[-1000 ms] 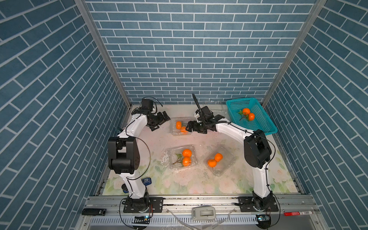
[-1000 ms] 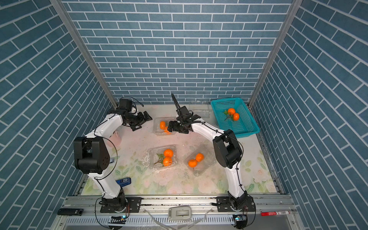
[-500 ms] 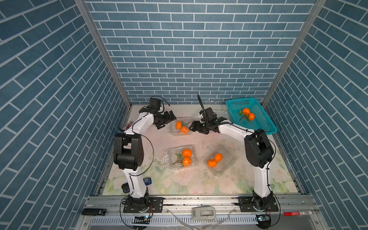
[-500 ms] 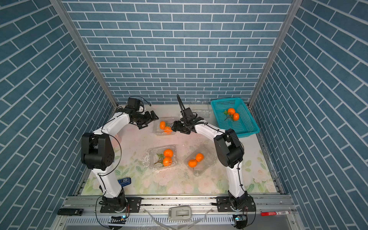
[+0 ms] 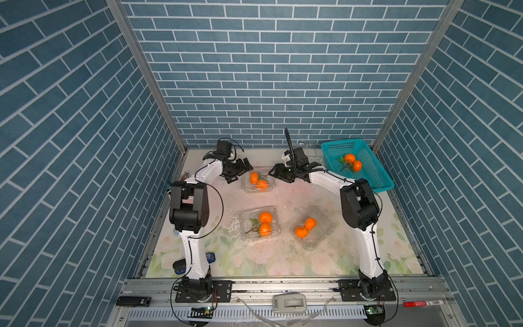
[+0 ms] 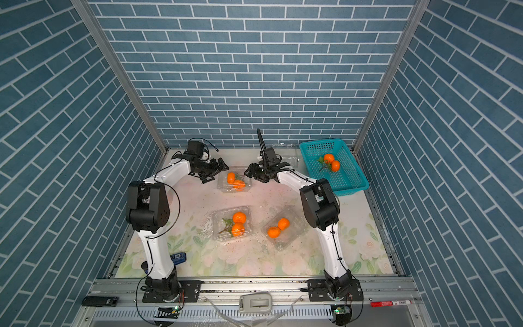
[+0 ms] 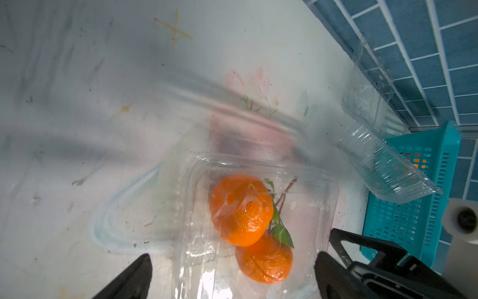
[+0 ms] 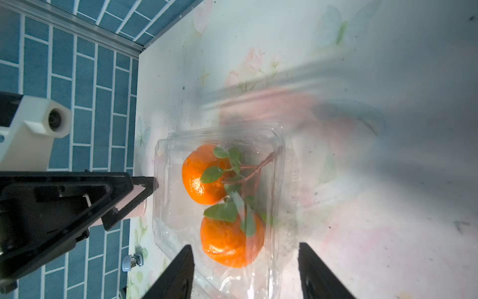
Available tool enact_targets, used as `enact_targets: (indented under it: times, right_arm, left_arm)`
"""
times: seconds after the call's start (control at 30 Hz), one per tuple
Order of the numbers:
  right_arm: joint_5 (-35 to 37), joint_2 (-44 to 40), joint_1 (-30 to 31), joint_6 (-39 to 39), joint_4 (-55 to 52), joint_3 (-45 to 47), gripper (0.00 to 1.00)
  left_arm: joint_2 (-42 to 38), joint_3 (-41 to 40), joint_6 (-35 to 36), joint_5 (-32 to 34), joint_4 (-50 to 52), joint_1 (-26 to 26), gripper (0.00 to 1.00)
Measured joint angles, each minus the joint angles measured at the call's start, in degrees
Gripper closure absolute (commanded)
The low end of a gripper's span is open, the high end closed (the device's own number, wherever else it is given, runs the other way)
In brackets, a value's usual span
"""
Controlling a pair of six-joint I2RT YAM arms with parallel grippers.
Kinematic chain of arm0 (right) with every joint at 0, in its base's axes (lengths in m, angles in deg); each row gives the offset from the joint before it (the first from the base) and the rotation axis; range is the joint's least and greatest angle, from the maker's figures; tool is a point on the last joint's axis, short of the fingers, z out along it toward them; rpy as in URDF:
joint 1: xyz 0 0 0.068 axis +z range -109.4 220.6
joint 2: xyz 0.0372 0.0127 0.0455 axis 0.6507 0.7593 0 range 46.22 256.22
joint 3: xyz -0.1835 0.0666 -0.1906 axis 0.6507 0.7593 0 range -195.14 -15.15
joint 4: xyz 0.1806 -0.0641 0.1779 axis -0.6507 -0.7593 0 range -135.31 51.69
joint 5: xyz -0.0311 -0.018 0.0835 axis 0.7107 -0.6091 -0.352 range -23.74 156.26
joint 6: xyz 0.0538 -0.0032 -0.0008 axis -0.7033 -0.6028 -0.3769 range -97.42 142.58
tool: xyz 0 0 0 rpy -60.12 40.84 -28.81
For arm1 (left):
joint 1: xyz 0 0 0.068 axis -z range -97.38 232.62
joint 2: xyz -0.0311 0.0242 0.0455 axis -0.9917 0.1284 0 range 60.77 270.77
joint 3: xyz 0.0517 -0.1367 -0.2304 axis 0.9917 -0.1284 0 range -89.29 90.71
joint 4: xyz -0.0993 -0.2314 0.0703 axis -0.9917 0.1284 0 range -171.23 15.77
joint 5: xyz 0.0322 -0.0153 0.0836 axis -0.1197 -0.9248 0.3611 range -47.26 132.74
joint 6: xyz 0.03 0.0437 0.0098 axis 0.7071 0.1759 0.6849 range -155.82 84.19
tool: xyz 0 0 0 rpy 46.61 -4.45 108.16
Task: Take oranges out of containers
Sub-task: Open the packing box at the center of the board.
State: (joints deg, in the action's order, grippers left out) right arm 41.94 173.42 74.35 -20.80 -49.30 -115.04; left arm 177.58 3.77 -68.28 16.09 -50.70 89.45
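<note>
Since the previous second the left gripper [image 5: 240, 172] [image 6: 216, 173] had travelled toward the teal basket [image 5: 382, 187] [image 6: 357, 189] and now stood just beside the far container [image 5: 246, 189] [image 6: 224, 189], at the end away from the basket. The right gripper [image 5: 274, 174] [image 6: 249, 172] had drawn back a little and toward the wall, staying at the container's basket-side end. Neither the containers nor the fruit had shifted. The left jaws were spread fully and held nothing. In the left wrist view they straddled the container [image 7: 196, 161] without visible contact. The right jaws stood part open over the same container [image 8: 160, 155] on either side of the nearer fruit, and gripped nothing. Two oranges [image 5: 258, 181] [image 7: 241, 209] [image 8: 207, 176] lay inside it, joined by a leafy stem. Two more containers [image 5: 245, 225] [image 5: 323, 230], each with a pair, lay nearer the robot bases than the basket, and one pair [image 5: 353, 162] sat in the basket itself. Whether the far container's lid was latched could not be told. A pinkish blur beyond it in both wrist views was unidentifiable. The empty clear box [image 7: 388, 165] touching the basket was barely visible in the top views. The finger roots were cut off at the frame edges.
</note>
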Motion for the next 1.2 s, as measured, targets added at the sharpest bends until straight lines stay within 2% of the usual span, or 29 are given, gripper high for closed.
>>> enact_targets:
  times: [0.33, 0.87, 1.0, 1.2]
  right_arm:
    - [-1.92, 2.03, 0.39, -3.26, 2.95, -0.13, 0.42]
    - [-1.18, 1.97, 1.42, -3.37, 3.87, -0.42, 0.45]
    - [-0.79, 0.68, 1.99, -3.43, 4.61, 2.64, 0.45]
    - [-0.09, -5.77, 2.51, -4.79, 6.69, 12.00, 0.41]
  left_arm:
    - [0.24, -0.13, -1.77, -2.82, -2.21, 0.00, 0.01]
    - [0.87, -0.20, -3.13, -4.94, -4.76, -0.52, 0.01]
    - [0.96, -0.20, -3.15, -5.53, -5.29, -0.85, 0.01]
    - [2.84, -0.20, -3.58, -9.16, -7.54, -0.74, 0.01]
